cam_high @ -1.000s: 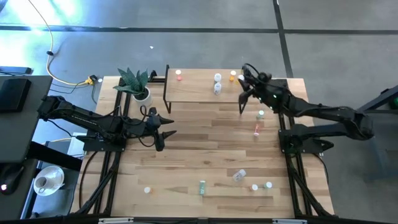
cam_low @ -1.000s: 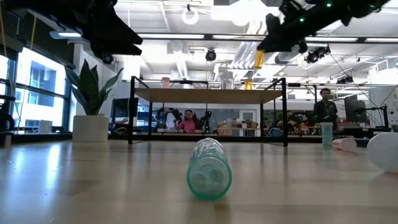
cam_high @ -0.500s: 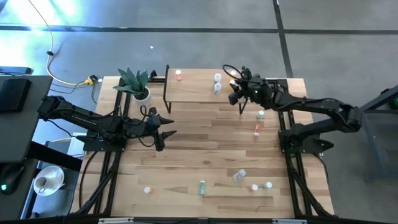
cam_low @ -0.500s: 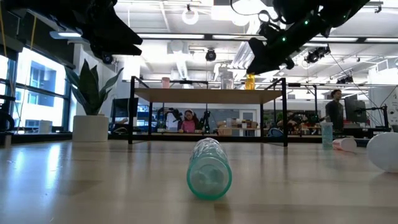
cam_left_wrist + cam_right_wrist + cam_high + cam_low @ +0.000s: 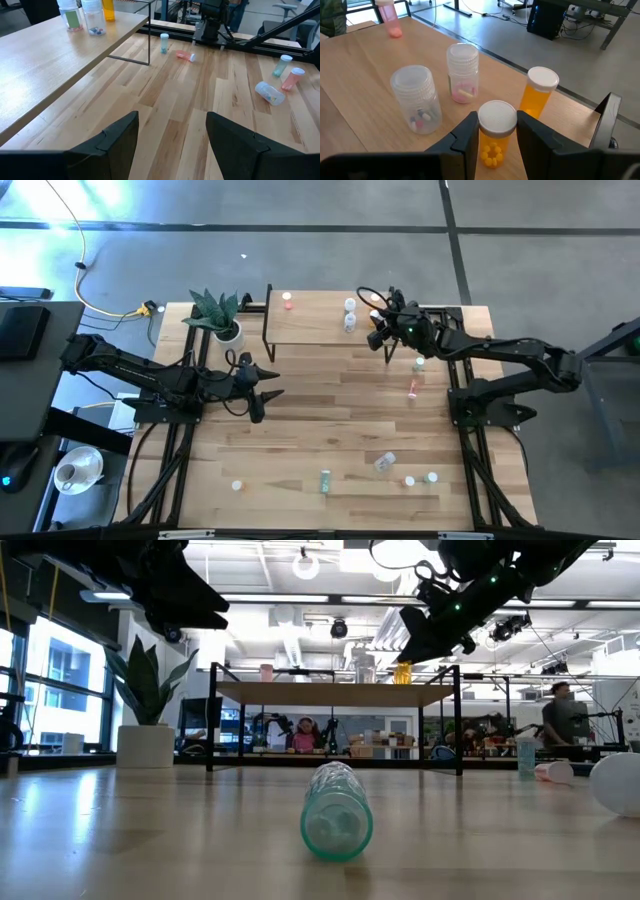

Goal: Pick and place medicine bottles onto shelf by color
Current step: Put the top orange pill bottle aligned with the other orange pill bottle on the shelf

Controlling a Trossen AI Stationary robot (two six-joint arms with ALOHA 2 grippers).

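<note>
So the right gripper is pinched on an orange bottle by its white cap end, hanging it over the right end of the shelf. That makes sense for colour sorting: another orange bottle already stands there, right next to the held one, with two clear bottles beside it and a pink bottle way off at the other end. Can't really tell whether the held bottle's base is touching the board yet; the wrist view hides it.

Compared to a second ago, the right arm has come down lower over the right end of the shelf, and barely moved in the last half second.

The left gripper sits spread wide and empty above the table's left side, same as before. Several bottles still lie near the front edge.
</note>
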